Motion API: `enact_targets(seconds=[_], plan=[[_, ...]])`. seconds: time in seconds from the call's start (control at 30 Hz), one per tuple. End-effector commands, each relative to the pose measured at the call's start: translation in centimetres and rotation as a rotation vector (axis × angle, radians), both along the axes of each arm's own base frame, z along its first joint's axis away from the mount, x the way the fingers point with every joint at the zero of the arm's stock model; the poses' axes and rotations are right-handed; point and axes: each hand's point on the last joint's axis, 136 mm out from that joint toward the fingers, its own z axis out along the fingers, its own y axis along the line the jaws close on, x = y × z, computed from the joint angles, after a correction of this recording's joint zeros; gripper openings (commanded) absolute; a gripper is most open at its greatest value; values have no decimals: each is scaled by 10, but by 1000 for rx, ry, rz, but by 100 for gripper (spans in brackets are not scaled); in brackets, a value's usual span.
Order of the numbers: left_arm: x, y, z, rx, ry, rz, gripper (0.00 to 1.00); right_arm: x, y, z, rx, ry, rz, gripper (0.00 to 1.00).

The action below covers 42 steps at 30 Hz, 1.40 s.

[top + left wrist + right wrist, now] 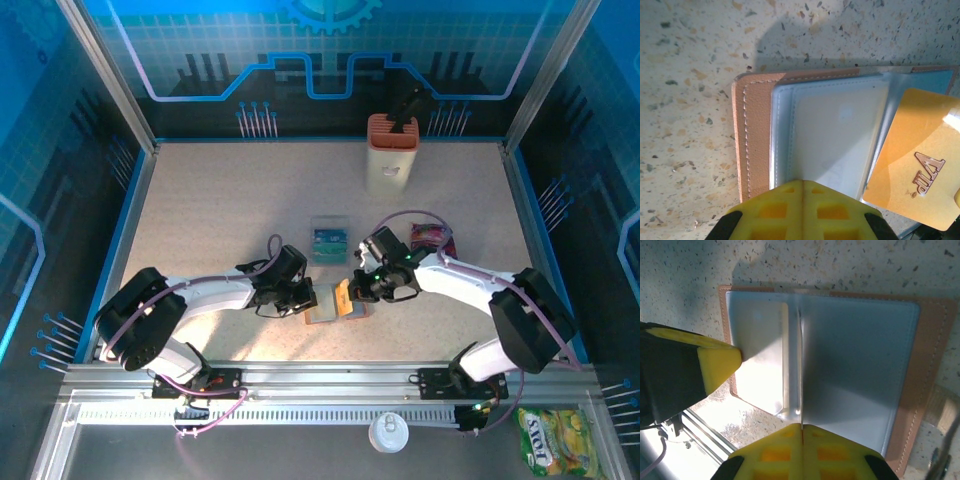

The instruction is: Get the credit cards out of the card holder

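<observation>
The brown card holder (322, 316) lies open on the table, its grey-blue pockets (830, 135) facing up. My left gripper (802, 183) is shut, its tips pressing on the holder's pocket; the same yellow finger (717, 364) rests on the holder (935, 355) in the right wrist view. My right gripper (801, 426) is shut on an orange credit card (917, 160), which I see edge-on (801, 365) standing over the holder's fold. The card (344, 297) is tilted up at the holder's right side. Teal credit cards (328, 243) lie in a clear box just behind.
A tall orange-and-cream box (392, 150) stands at the back. A purple-red snack packet (432, 238) lies behind the right arm. A white lid (388, 432) and a yellow-green packet (556, 440) sit below the table's front rail.
</observation>
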Motion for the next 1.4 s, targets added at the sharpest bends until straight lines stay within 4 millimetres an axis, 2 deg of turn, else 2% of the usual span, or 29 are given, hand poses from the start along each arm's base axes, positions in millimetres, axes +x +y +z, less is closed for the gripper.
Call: enact_targets(seconds=[0.0, 0.27, 0.43, 0.7, 0.73, 0.8, 1.03, 1.37], plan=[[-9, 9, -8, 43, 17, -9, 0, 2, 4, -1, -18, 4, 11, 4], [-9, 10, -10, 48, 15, -4, 0, 0, 12, -2, -21, 20, 47, 7], [-8, 11, -9, 51, 13, -2, 0, 0, 17, -1, -21, 20, 55, 15], [-9, 12, -9, 51, 12, -6, 1, 4, 13, -4, -50, 6, 41, 18], [-9, 13, -10, 51, 13, -5, 1, 11, 18, 3, -39, -12, 39, 18], [-9, 13, -9, 52, 11, -5, 0, 13, 20, 3, -39, -12, 39, 17], [-7, 17, -8, 51, 2, 3, 1, 10, 21, 0, -37, 1, 48, 5], [-2, 19, -8, 59, 1, 1, 1, 4, 23, 4, -37, 9, 34, 3]])
